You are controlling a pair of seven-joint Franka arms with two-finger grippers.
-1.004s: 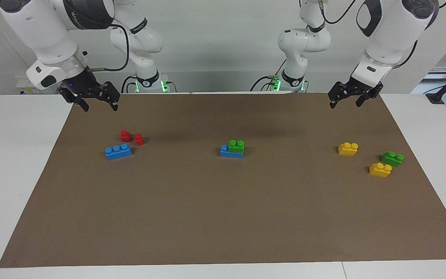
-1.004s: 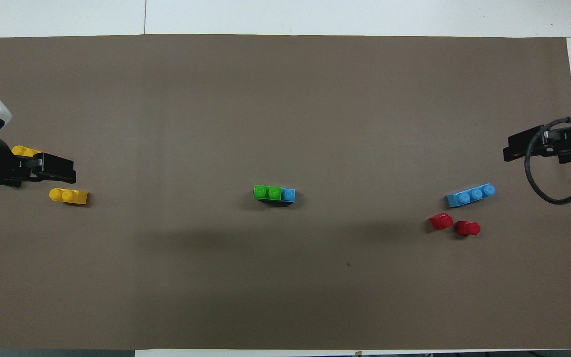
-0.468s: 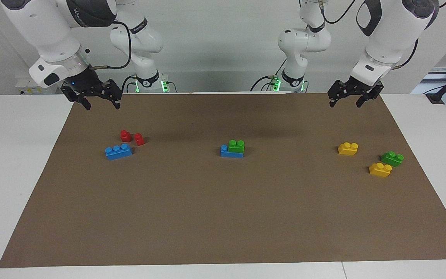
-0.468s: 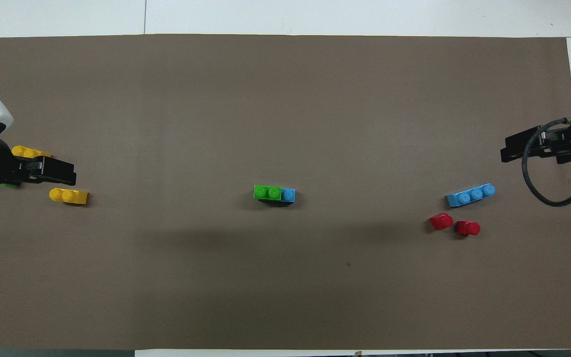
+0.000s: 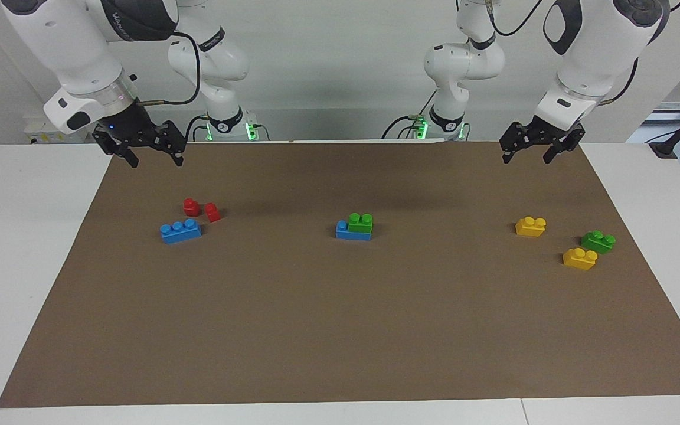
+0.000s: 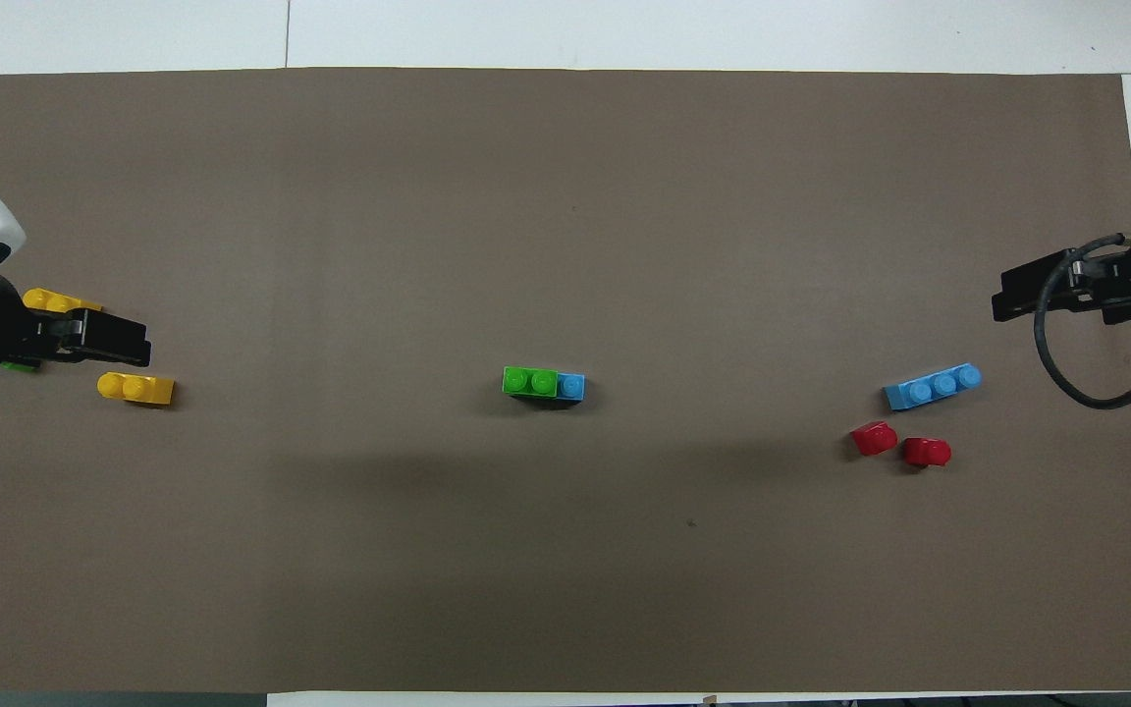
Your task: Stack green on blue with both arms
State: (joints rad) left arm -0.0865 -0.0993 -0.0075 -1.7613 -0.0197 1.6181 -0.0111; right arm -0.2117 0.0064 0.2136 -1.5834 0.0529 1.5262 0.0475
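Sitting mid-mat, a small bright green plastic brick with 2 studs (image 5: 360, 222) is stacked on a long blue plastic brick (image 5: 346, 231), covering all but 1 blue stud. Both white arms hang raised over the brown mat's (image 5: 340, 330) robot-side corners: the left gripper (image 5: 533, 151) and the right gripper (image 5: 152, 154), jaws apart and holding nothing. Another blue 3-stud brick (image 5: 180, 230) lies beside 2 red pieces (image 5: 201, 209); a second green brick (image 5: 598, 241) rests between 2 yellow bricks (image 5: 579, 258).
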